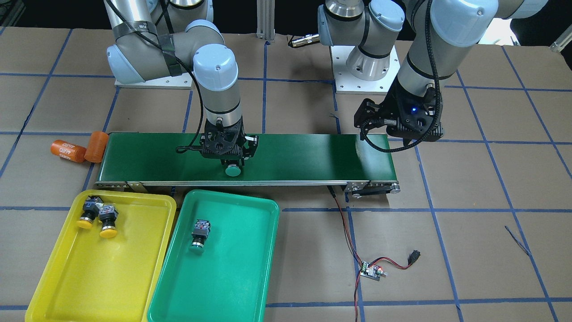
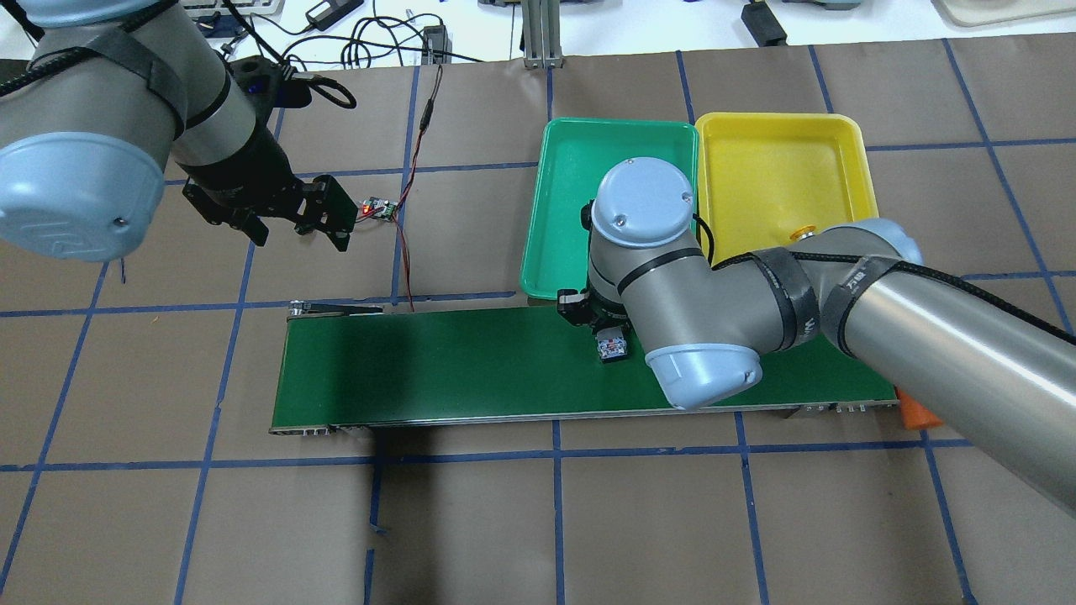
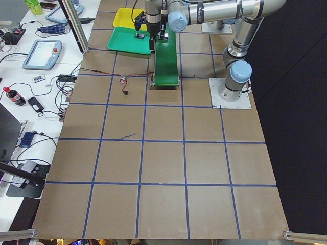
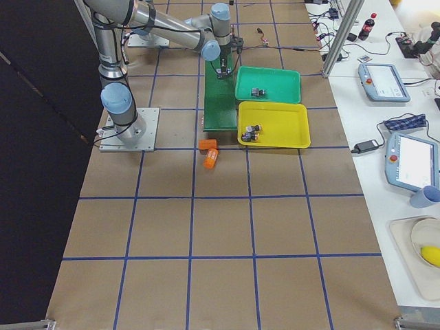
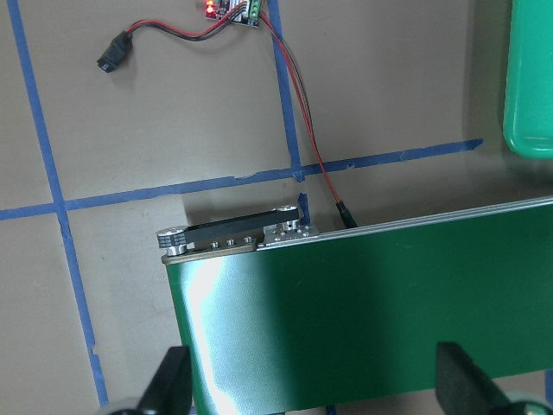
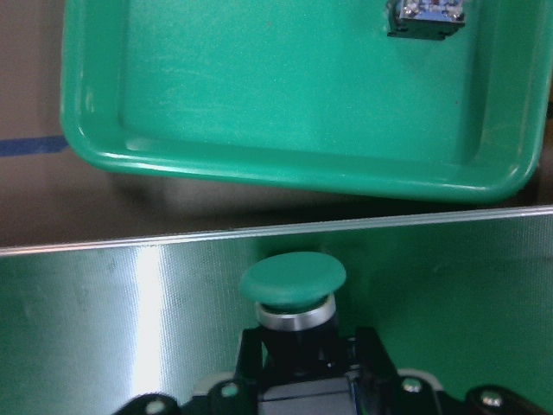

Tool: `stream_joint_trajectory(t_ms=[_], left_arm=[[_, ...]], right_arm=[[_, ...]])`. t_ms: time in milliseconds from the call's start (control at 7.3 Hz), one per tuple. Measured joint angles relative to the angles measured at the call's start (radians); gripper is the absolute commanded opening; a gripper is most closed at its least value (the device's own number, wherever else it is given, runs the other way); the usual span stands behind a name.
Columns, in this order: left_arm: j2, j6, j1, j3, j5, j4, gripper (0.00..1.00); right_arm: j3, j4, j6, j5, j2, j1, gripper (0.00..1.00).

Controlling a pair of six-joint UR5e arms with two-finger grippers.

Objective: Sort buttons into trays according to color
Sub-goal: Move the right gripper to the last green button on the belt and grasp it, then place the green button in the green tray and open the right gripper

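My right gripper (image 1: pixel 227 160) is shut on a green-capped button (image 1: pixel 233 170) low over the conveyor belt's front edge. In the right wrist view the green cap (image 6: pixel 292 281) sticks out ahead of the fingers (image 6: pixel 370 350), facing the green tray (image 6: pixel 216 104). Another green button (image 1: pixel 198 234) lies in the green tray (image 1: pixel 232 286). Two yellow buttons (image 1: pixel 87 212) (image 1: pixel 107 219) lie in the back corner of the yellow tray (image 1: pixel 89 286). My left gripper (image 1: pixel 370 119) hangs open over the belt's other end, holding nothing; its fingers (image 5: pixel 171 382) stand wide apart.
The dark-green conveyor belt (image 1: pixel 304 154) runs across the table behind both trays. Two orange cylinders (image 1: pixel 67 151) (image 1: pixel 96 146) lie off its end beside the yellow tray. A small controller board (image 1: pixel 371 270) with red and black wires sits on the paper near the left arm.
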Motion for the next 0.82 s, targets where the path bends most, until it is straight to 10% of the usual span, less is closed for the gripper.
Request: stream_joint_trajectory(t_ms=[822], left_arm=[[0.0,0.0,0.0,0.0,0.0,-0.001,1.0]], right_arm=[[-0.349,0.109,-0.139,0.031,0.09,-0.14,0.33]])
